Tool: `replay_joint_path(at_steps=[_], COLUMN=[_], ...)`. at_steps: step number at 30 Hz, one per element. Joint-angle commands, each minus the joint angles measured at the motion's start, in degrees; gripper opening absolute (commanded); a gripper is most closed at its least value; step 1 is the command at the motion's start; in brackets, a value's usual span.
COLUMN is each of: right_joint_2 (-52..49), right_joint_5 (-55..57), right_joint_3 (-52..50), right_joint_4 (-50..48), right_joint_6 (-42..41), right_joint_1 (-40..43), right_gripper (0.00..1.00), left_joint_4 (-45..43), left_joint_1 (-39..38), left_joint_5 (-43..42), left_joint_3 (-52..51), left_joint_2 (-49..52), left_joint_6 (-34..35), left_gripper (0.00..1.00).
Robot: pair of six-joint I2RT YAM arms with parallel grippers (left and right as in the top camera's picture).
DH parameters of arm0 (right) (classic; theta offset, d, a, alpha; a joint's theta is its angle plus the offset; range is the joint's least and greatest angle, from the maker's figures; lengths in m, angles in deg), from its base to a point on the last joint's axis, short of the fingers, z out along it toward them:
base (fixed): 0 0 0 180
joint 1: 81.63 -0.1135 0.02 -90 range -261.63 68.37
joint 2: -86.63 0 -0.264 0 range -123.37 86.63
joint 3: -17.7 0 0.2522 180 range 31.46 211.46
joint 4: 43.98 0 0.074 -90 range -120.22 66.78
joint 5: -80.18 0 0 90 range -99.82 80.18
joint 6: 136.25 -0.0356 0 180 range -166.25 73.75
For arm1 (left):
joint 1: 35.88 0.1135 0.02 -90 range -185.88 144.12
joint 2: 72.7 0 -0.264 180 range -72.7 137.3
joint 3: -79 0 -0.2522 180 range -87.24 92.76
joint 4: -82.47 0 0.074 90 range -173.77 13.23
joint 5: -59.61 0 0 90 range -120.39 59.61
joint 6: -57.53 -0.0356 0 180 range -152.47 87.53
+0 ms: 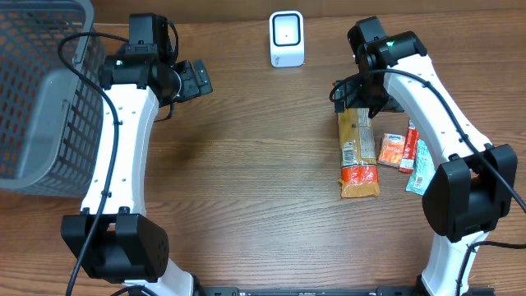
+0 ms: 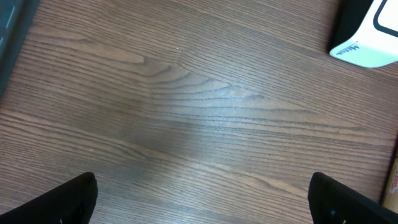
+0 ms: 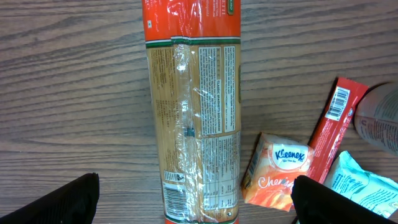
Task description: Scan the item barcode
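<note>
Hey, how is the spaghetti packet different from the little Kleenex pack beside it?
The spaghetti packet is long and narrow; the Kleenex pack is small and squarish. The spaghetti packet shows its fine-print back label; the Kleenex pack shows its brand logo. The spaghetti packet is partly clear; the Kleenex pack is opaque orange. Both lie flat on the wooden table, close together.
</note>
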Motion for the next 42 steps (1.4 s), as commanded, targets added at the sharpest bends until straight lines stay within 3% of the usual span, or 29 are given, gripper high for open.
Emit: replay_joint_path(at_steps=[1,29,42], right_joint_2=[0.9,1.3,16.4], right_joint_5=[0.5,0.3,1.0], right_joint_3=[0.5,0.5,0.5], right_joint_4=[-0.2,-0.2,-0.2], right_joint_6=[-0.1,-0.1,0.0], right_joint_1=[0.0,0.0,0.2], right_gripper=[1.0,1.0,1.0], left_joint_4=[-0.1,-0.1,-0.1], left_joint_1=[-0.1,-0.1,-0.1], left_joint_5=[0.3,0.3,0.3], left_joint_3=[0.2,0.2,0.2], left_joint_2=[0.5,0.5,0.5], left_joint_6=[-0.7,-0.7,-0.7], left_gripper=[0.99,0.99,1.0])
